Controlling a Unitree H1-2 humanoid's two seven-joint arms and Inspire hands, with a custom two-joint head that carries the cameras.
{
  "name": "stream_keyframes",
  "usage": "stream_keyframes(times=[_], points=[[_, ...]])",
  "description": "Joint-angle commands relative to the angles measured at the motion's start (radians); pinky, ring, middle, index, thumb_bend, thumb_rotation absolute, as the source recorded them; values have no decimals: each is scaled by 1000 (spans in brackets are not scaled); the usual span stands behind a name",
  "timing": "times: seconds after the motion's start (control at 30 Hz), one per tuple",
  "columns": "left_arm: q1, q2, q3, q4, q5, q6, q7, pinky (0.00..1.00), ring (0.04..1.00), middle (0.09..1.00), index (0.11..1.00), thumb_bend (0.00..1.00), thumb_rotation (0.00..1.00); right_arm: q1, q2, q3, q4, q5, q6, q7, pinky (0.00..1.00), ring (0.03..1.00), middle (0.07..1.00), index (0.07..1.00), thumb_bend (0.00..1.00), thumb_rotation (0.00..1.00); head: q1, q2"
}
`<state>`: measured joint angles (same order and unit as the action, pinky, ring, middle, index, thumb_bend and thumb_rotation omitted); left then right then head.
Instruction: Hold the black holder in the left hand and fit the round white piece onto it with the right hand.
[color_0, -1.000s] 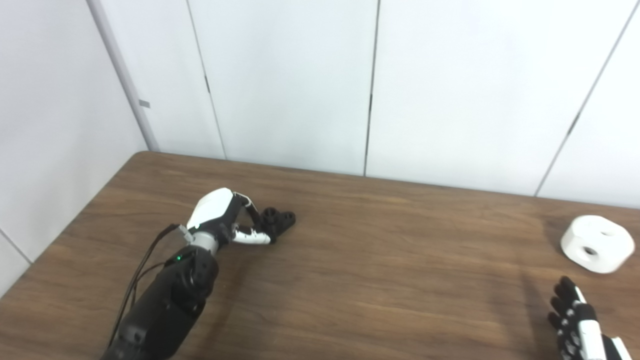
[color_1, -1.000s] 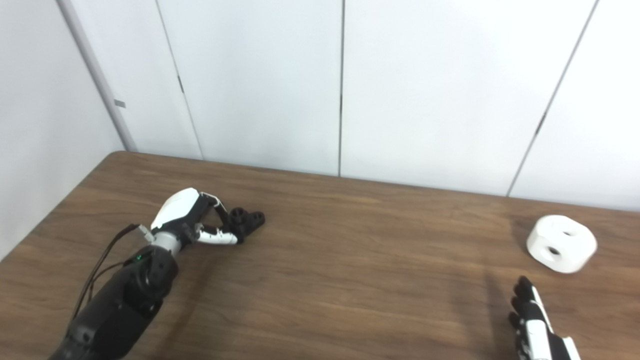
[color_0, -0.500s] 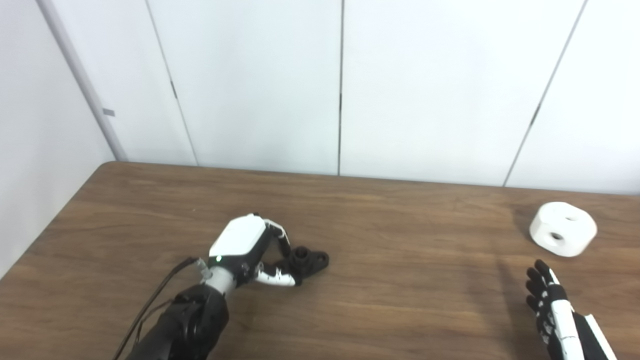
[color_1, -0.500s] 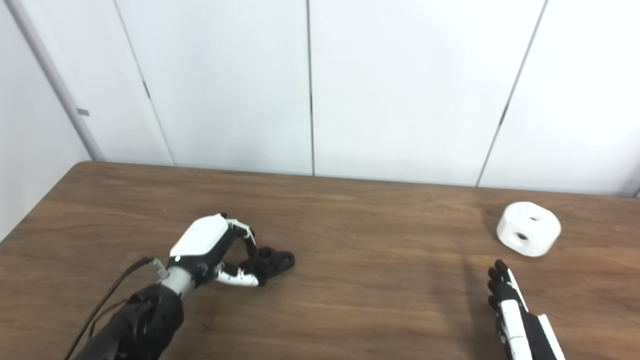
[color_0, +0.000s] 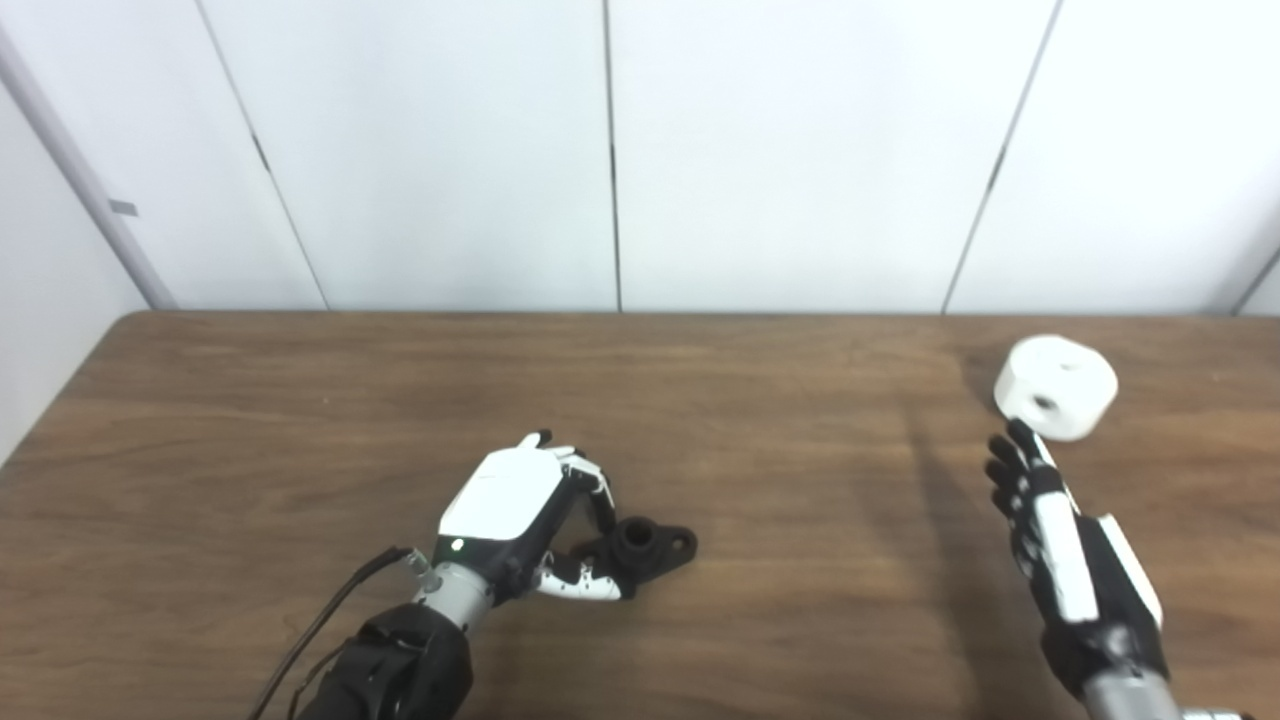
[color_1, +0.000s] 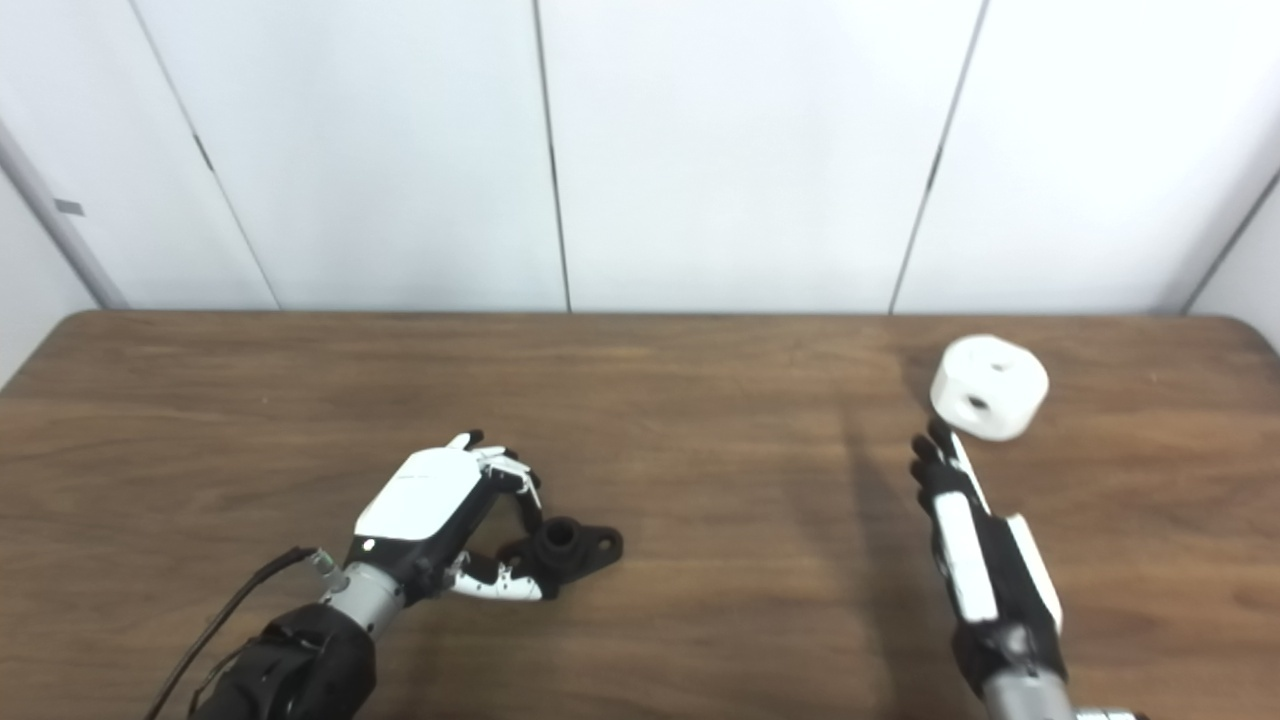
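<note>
Brown wood-grain table (color_0: 780, 420) fills the lower half of both views, backed by white wall panels (color_0: 780, 150). At about 7 o'clock in the picture the left hand (color_0: 515, 510) reaches in from the bottom edge, its white back turned up, fingers (color_0: 600, 490) and thumb curled around the near end of the black holder (color_0: 650, 548). That holder lies on the tabletop just to the hand's 3 o'clock, its round socket and small eyelet pointing away to the right; whether it is gripped firmly or only cradled cannot be told. Bare wood stretches across the middle. At about 4 o'clock the right hand (color_1: 975, 545) stands edge-on with its fingers straight, close together and pointing toward 12 o'clock, holding nothing. Just past its fingertips, at 1 o'clock from them, the round white piece (color_1: 988, 387) rests on the table near the far right corner, with one hole on top and one in its side wall.
</note>
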<state>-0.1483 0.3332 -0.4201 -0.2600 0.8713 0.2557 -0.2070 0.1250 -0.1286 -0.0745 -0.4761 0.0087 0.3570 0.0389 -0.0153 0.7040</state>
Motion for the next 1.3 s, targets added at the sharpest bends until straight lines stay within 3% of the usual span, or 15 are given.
stream_keyframes(times=[0.0, 0.23, 0.47, 0.93, 1.03, 1.2, 1.27], points=[[-4, -11, 0, -47, 27, -16, -3, 998, 879, 767, 486, 520, 48, -29, 2, -4, -47, -10, 0, -10, 1000, 964, 965, 990, 577, 1000, -5, 5], [51, -60, -29, -62, 59, -51, -4, 991, 875, 768, 486, 520, 48, -44, 6, -3, -72, -21, 42, -15, 1000, 969, 968, 987, 592, 1000, -36, 43], [101, -73, -53, -80, 86, -83, -3, 998, 874, 767, 486, 520, 48, -60, 9, -6, -96, -44, 75, -23, 1000, 954, 957, 982, 608, 1000, -54, 70], [127, -98, -50, -75, 125, -97, -11, 989, 876, 773, 487, 521, 49, -83, 3, -43, -92, -71, 102, -36, 1000, 947, 948, 960, 628, 1000, -88, 72], [127, -93, -44, -66, 123, -104, -4, 990, 876, 774, 487, 521, 49, -98, -5, -50, -89, -86, 103, -41, 1000, 962, 952, 956, 602, 968, -119, 63], [127, -85, -33, -62, 117, -111, -8, 993, 874, 768, 486, 521, 49, -133, -36, -50, -84, -176, 103, -63, 1000, 937, 927, 932, 574, 805, -150, 56], [128, -84, -30, -64, 114, -111, -10, 992, 871, 765, 486, 520, 48, -149, -57, -47, -77, -237, 109, -65, 929, 922, 918, 912, 604, 738, -165, 50]])
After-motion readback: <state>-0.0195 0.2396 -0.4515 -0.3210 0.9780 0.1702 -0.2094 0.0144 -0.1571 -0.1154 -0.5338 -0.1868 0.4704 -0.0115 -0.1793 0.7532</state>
